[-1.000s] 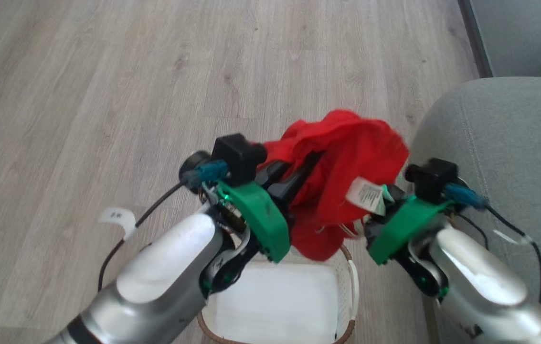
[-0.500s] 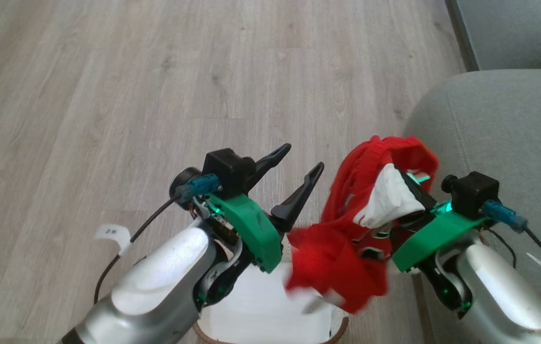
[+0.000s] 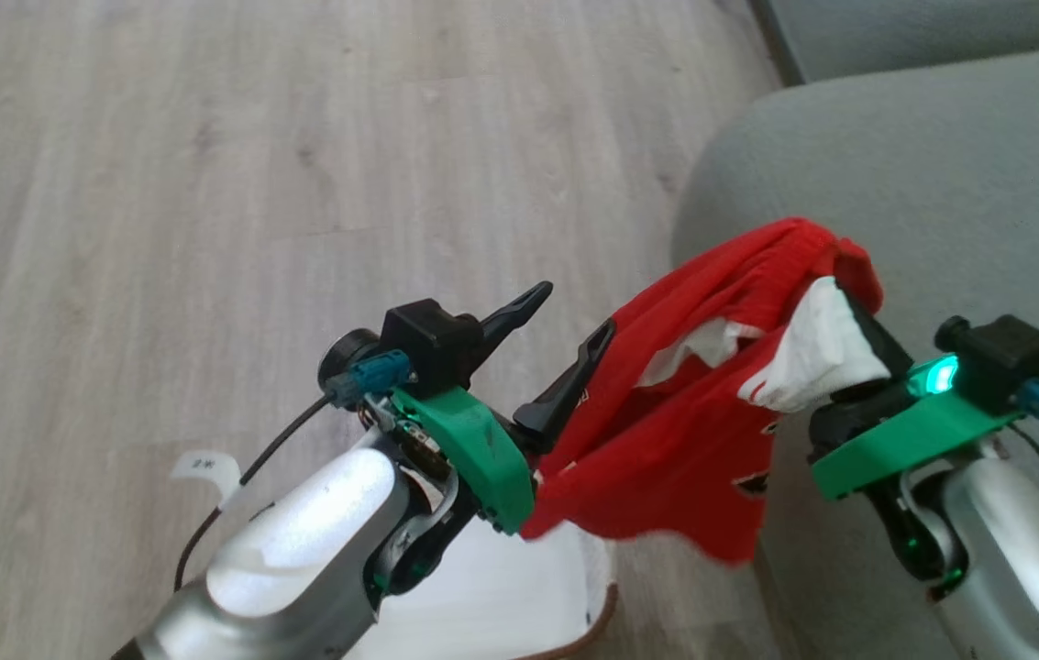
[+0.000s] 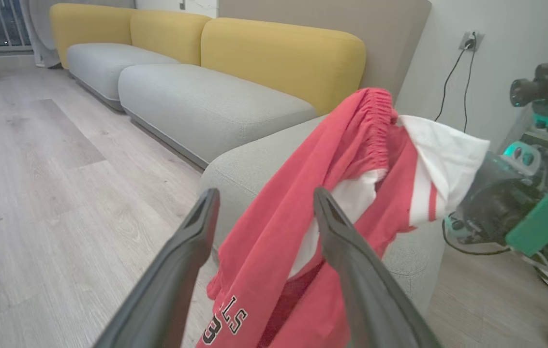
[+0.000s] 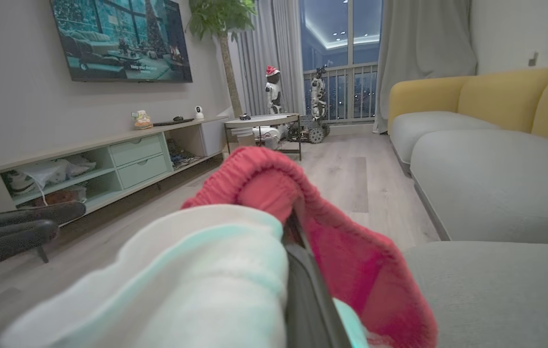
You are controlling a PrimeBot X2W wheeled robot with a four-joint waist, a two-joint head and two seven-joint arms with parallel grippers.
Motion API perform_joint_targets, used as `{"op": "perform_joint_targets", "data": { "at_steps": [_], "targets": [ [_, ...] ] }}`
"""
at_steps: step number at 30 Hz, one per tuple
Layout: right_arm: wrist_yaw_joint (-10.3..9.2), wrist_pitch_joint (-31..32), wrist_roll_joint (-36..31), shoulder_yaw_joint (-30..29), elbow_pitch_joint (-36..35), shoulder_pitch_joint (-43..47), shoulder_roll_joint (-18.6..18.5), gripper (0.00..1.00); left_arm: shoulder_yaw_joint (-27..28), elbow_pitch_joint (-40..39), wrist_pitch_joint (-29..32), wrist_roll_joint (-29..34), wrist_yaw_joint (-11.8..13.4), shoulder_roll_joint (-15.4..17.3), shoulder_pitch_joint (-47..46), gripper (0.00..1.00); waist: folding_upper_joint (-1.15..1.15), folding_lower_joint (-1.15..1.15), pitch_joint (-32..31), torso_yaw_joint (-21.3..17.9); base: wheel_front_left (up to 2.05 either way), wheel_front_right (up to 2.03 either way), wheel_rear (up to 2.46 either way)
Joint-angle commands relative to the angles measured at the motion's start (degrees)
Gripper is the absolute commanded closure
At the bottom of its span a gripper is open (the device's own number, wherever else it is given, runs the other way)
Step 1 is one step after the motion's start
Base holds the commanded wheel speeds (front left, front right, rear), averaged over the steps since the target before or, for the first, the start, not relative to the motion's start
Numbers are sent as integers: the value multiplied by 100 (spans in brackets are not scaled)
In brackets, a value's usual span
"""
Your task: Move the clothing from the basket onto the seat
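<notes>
At the lower left, the left tool [image 3: 574,312] has let go within the last second and now stands empty, fingers apart, above the one basket [image 3: 606,610], which looks emptied. Right of it, the one piece of clothing [image 3: 693,431] hangs wholly from the right tool [image 3: 872,344], which seems clamped on its waistband, fingers mostly hidden. The one seat [image 3: 941,183] already lies under the clothing's upper end, so only lowering and releasing remain for the right tool.
</notes>
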Motion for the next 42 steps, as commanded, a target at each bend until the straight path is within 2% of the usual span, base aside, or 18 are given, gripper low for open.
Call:
{"op": "perform_joint_targets", "data": {
  "at_steps": [1, 13, 23, 32, 42],
  "targets": [
    [-1, -75, -39, -36, -274, -83, -126, 100, 235, -174, -80, 55, 18, 124, -320, 0, 0, 0, 49, -247, 0, 0, 0],
    [-1, 191, -255, -528, -1121, 190, -168, 100, 187, -252, -273, 165, -67, 151, -443, 0, 0, 0, 171, -1215, 0, 0, 0],
    [-1, 321, -340, -786, -1562, 456, -55, 100, 150, -224, -320, 219, -74, 168, -529, 0, 0, 0, 276, -1825, 0, 0, 0],
    [-1, 363, -355, -942, -1707, 569, -40, 100, 118, -206, -314, 227, -77, 176, -579, 0, 0, 0, 366, -2035, 0, 0, 0],
    [-1, 438, -389, -1021, -1813, 483, -55, 100, 67, -185, -282, 222, -94, 188, -635, 0, 0, 0, 450, -2048, 0, 0, 0]
  ]
}}
